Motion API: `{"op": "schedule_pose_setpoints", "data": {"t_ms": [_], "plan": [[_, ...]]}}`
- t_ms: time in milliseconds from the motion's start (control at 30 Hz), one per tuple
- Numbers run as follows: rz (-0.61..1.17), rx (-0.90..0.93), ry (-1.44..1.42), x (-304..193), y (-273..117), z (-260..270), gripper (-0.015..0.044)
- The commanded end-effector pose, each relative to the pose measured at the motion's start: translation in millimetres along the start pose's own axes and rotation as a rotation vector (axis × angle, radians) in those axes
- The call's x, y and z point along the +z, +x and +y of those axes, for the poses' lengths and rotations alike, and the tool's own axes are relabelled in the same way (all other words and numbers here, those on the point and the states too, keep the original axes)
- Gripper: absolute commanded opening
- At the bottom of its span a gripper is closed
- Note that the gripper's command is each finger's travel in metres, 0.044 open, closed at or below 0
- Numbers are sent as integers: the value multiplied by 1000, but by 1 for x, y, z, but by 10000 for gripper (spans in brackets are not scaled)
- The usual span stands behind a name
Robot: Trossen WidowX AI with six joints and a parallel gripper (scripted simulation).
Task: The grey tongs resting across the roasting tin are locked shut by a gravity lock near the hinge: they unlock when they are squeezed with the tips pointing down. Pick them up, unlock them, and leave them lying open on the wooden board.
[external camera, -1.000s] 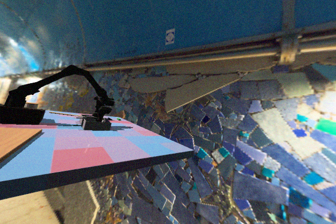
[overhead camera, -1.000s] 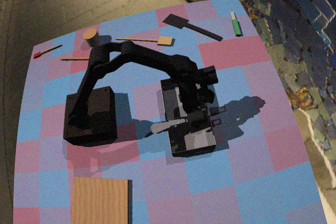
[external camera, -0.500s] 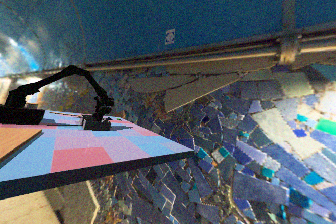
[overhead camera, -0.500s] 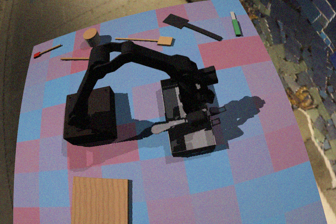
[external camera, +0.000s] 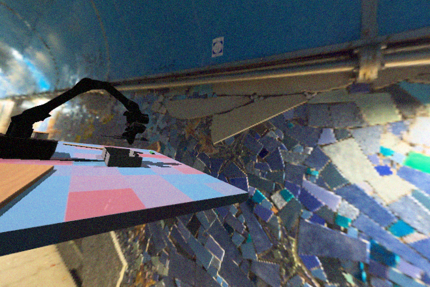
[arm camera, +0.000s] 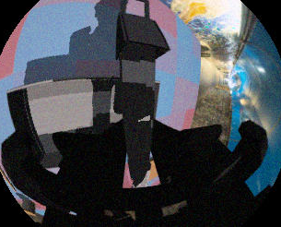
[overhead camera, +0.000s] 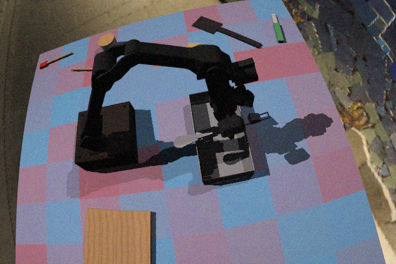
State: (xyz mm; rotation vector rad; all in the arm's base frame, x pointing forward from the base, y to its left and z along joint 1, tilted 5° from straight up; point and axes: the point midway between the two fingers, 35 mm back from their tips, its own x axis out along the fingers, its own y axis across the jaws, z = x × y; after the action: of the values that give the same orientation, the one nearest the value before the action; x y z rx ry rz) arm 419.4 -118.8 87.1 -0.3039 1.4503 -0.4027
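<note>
Wooden board (overhead camera: 117,237) lay nearest, well apart from the roasting tin (overhead camera: 246,166) on the checkered worktop (overhead camera: 307,216). Above the tin, the gripper (overhead camera: 227,130) had its jaws clenched on the grey tongs (overhead camera: 188,139). Tongs looked pale grey, slim, arms together, lying roughly level, rounded end sticking out past the tin's rim toward the robot base; exterior view showed them lifted off the tin. Beyond the tin: dark spatula (overhead camera: 224,30) and green marker (overhead camera: 278,29), far side of the worktop.

Blue wall (external camera: 243,5), seemingly mosaic floor (external camera: 312,207).
</note>
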Motion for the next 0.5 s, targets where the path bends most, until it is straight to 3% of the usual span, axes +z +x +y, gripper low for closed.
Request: {"op": "schedule_pose_setpoints", "data": {"t_ms": [0,233,467], "plan": [[13,1,-11,-2,3,1,-150],[16,15,-12,-2,4,2,-150],[32,184,-18,-1,8,5,-150]]}}
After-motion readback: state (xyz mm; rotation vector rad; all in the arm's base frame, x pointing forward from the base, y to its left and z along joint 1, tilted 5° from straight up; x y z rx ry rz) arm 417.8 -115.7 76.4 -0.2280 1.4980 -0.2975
